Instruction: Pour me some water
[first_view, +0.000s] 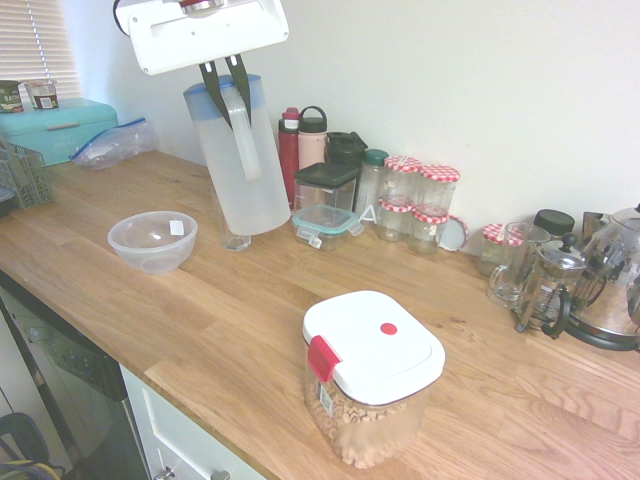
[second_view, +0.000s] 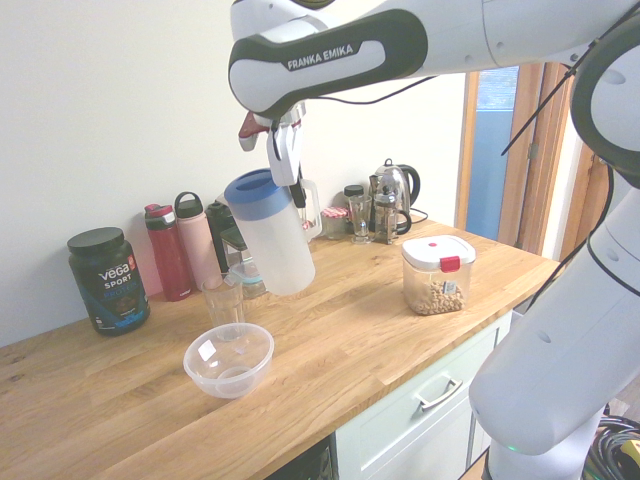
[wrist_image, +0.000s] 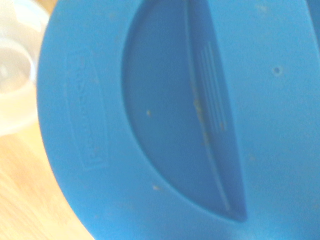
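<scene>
One tool (first_view: 238, 112), fingers closed on handle of blue-lidded pitcher (first_view: 238, 160), held tilted above wooden desk (first_view: 230, 330). Drinking glass (second_view: 224, 303) stands nr pitcher, w/ clear plastic bowl (first_view: 153, 241) just beside. White-lidded container (first_view: 372, 375) sits on desk too, well apart fr. bowl.

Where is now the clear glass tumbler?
In the second exterior view, the clear glass tumbler stands on the counter, just behind the clear plastic bowl.
</scene>
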